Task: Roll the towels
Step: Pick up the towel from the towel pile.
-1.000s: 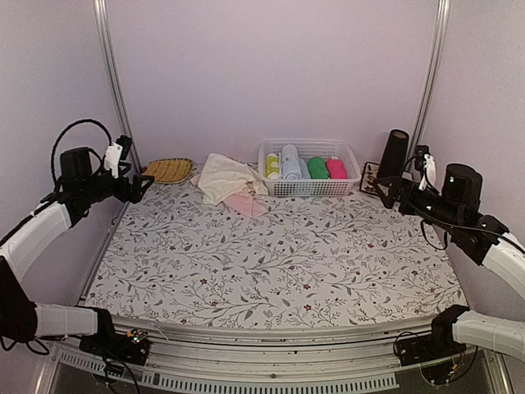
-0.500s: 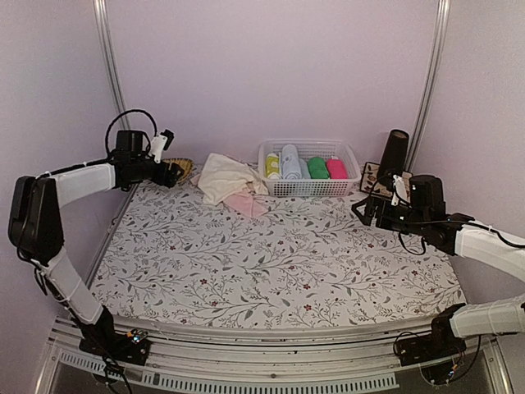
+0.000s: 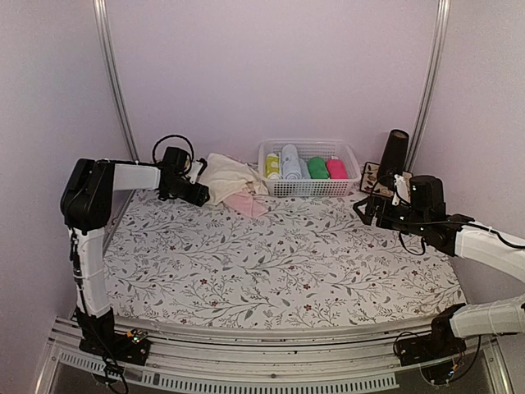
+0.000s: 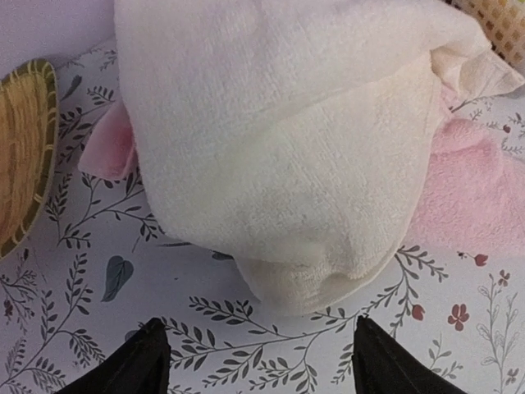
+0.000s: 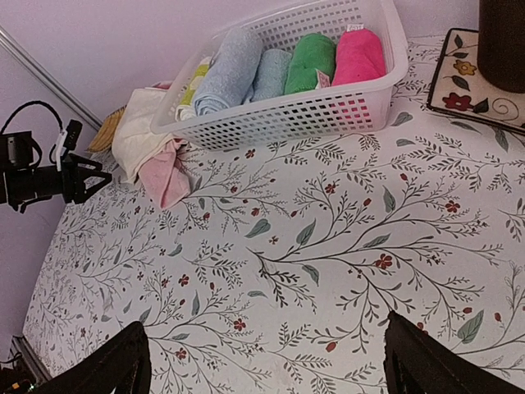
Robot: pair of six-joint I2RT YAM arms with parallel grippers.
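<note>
We see the left pincer low over the floral tablecloth, its two dark fingertips spread apart with nothing between them. Just ahead of the tips lies the cream towel, bunched in a loose heap and touching neither finger. The pale pink towel lies partly under it, showing ahead and to the right of this pincer, with a small corner also showing at the left. A woven straw tray sits ahead on the left.

The right pincer also stands wide open and holds nothing. Well ahead of it we see the white plastic basket holding coloured towel rolls. Both loose towels lie beside the basket's left end, well away from this pincer.
</note>
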